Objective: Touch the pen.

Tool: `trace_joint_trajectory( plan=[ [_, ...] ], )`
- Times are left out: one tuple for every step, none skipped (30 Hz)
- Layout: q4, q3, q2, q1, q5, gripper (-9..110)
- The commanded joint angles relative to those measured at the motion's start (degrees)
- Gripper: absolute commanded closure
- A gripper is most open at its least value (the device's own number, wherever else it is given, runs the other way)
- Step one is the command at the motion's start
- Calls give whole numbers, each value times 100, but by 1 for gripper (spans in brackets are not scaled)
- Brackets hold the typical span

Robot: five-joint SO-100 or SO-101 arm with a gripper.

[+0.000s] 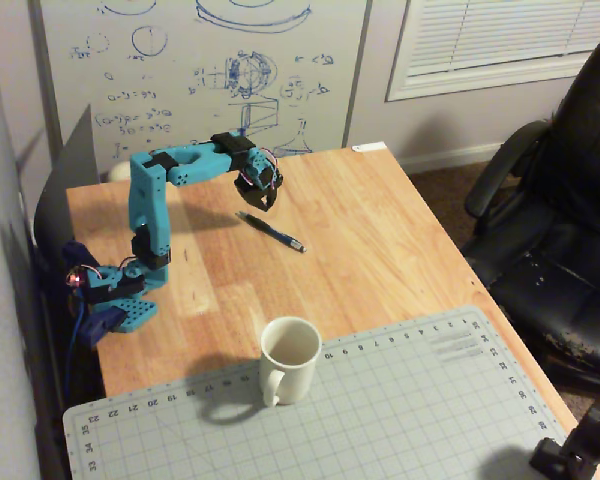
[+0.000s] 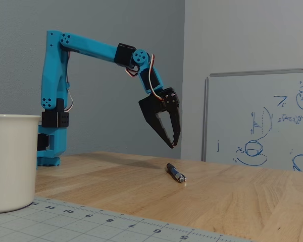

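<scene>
The pen (image 1: 270,231) is slim and dark with a small silvery tip, and lies flat on the wooden table (image 1: 380,230), angled from back left to front right. It also shows in the low fixed view (image 2: 175,172). My gripper (image 1: 263,203) has black fingers on a blue arm and hangs pointing down just above the pen's back end, clear of it. In the low fixed view the gripper (image 2: 173,144) is above and slightly behind the pen with a visible gap beneath it. Its fingertips meet and hold nothing.
A white mug (image 1: 288,358) stands on a grey-green cutting mat (image 1: 400,420) at the table's front. The arm's base (image 1: 120,300) sits at the left edge. A whiteboard (image 1: 200,70) leans behind the table. A black office chair (image 1: 560,220) stands to the right.
</scene>
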Motion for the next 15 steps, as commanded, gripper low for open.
trace_joint_trajectory(
  plan=[
    [-26,-141,149,-35,70,101],
    [-26,-158,220,-35,70,101],
    [-26,-158,343,-35,70,101],
    [-26,-141,492,-35,70,101],
    [-26,-105,624,-35,70,101],
    [-18,-79,747,-44,70,101],
    [-18,-70,817,-44,70,101],
    [-18,-62,870,-44,70,101],
    [-18,-26,888,-44,70,101],
    [-18,26,870,-44,70,101],
    [-26,79,817,-26,70,101],
    [-26,105,738,-18,70,101],
    [-26,105,642,-9,70,101],
    [-26,105,562,0,70,101],
    [-26,105,475,9,70,101]
  ],
)
